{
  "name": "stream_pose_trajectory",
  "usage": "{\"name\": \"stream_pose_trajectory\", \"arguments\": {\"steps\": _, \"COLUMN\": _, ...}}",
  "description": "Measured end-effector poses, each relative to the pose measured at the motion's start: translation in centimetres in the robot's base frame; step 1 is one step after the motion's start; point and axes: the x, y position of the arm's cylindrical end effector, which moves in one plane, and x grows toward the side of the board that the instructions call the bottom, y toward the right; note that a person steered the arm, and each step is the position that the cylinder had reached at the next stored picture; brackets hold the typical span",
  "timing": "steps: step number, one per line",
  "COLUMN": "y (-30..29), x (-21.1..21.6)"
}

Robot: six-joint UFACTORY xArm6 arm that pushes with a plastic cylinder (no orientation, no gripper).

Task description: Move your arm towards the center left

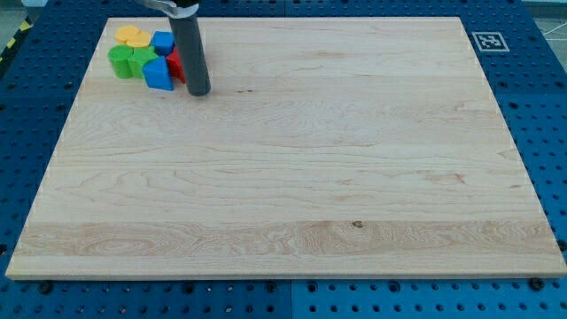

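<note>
Our rod stands nearly upright, my tip (pixel 198 91) resting on the desk (pixel 292 168). Just to the tip's left huddle the red block (pixel 176 64), blue blocks (pixel 159 74), green blocks (pixel 130 61) and yellow block (pixel 131 35). We carry no gripper.

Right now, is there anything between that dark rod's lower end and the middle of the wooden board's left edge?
No. In the camera view, only bare wooden board lies between my tip and the centre left; the coloured blocks cluster above that stretch.

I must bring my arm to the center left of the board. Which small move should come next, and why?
Probably a short slide toward the view's bottom, then left. My tip stands near the view's top left, just right of the cluster: red block, blue blocks, green blocks, yellow block. A straight leftward move would likely push them; the wooden board below shows bare.
</note>
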Motion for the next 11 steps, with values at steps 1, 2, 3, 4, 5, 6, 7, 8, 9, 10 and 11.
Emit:
{"name": "stream_pose_trajectory", "arguments": {"steps": 1, "y": -0.8, "x": 0.5}}
{"name": "stream_pose_trajectory", "arguments": {"steps": 2, "y": -2.8, "x": 5.9}}
{"name": "stream_pose_trajectory", "arguments": {"steps": 3, "y": -3.3, "x": 7.0}}
{"name": "stream_pose_trajectory", "arguments": {"steps": 4, "y": -3.3, "x": 7.3}}
{"name": "stream_pose_trajectory", "arguments": {"steps": 5, "y": -3.4, "x": 7.3}}
{"name": "stream_pose_trajectory", "arguments": {"steps": 6, "y": -3.7, "x": 7.3}}
{"name": "stream_pose_trajectory", "arguments": {"steps": 7, "y": -4.0, "x": 7.3}}
{"name": "stream_pose_trajectory", "arguments": {"steps": 8, "y": -4.3, "x": 7.8}}
{"name": "stream_pose_trajectory", "arguments": {"steps": 9, "y": -6.9, "x": 8.6}}
{"name": "stream_pose_trajectory", "arguments": {"steps": 10, "y": -9.8, "x": 10.2}}
{"name": "stream_pose_trajectory", "arguments": {"steps": 11, "y": -12.2, "x": 10.5}}
